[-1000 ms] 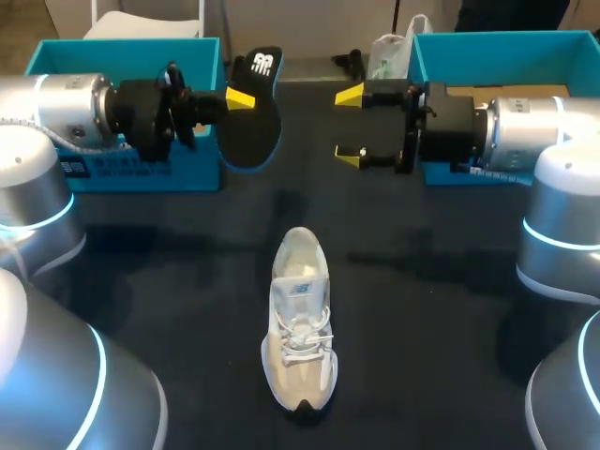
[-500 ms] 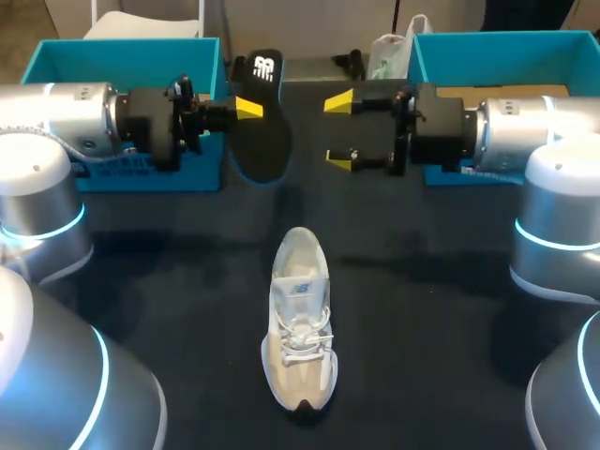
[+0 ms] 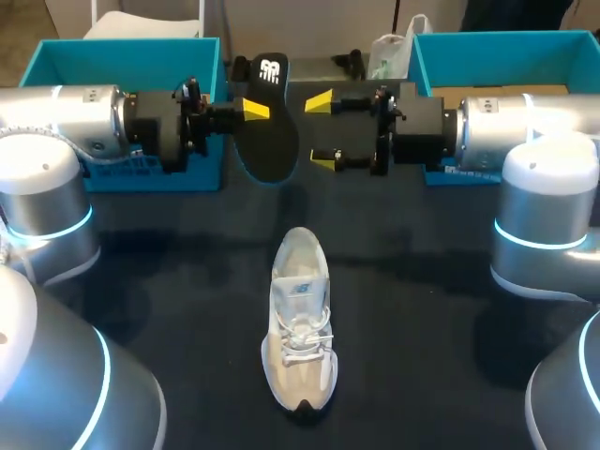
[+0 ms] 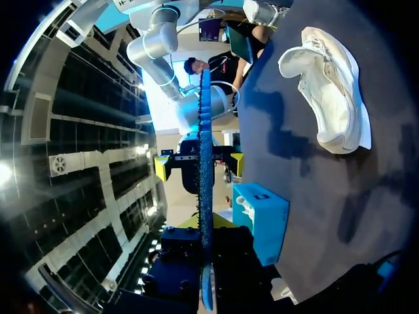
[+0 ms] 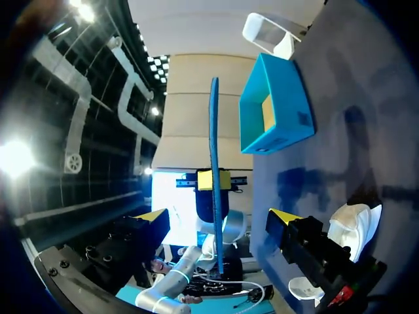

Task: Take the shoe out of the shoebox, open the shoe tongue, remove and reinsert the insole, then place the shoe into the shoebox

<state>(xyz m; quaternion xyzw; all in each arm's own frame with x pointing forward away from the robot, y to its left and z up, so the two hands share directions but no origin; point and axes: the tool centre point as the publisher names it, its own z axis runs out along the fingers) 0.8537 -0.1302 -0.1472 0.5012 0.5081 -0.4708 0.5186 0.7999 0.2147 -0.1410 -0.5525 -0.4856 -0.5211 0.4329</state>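
Observation:
A black insole point(image 3: 269, 127) with a blue rim hangs above the table's far middle, with my left gripper point(image 3: 255, 109) shut on it. In the left wrist view the insole point(image 4: 205, 196) is edge-on. My right gripper point(image 3: 321, 131) faces it from the right, open, its yellow tips just short of the insole's edge. From the right wrist, the insole point(image 5: 215, 157) stands ahead of my right gripper point(image 5: 217, 216), in line with the gap between its fingers. The white and beige shoe point(image 3: 300, 319) lies on the black table, toe towards the near side, with no gripper near it.
A blue shoebox point(image 3: 122, 66) stands open at the back left, behind my left arm. A second blue box point(image 3: 497, 52) stands at the back right, behind my right arm. A white bag point(image 3: 389, 52) lies at the far edge between them.
Both arms have moved towards the middle. The left one carried the insole to the right; the right gripper, still open, slid left until its tips are close beside the insole.

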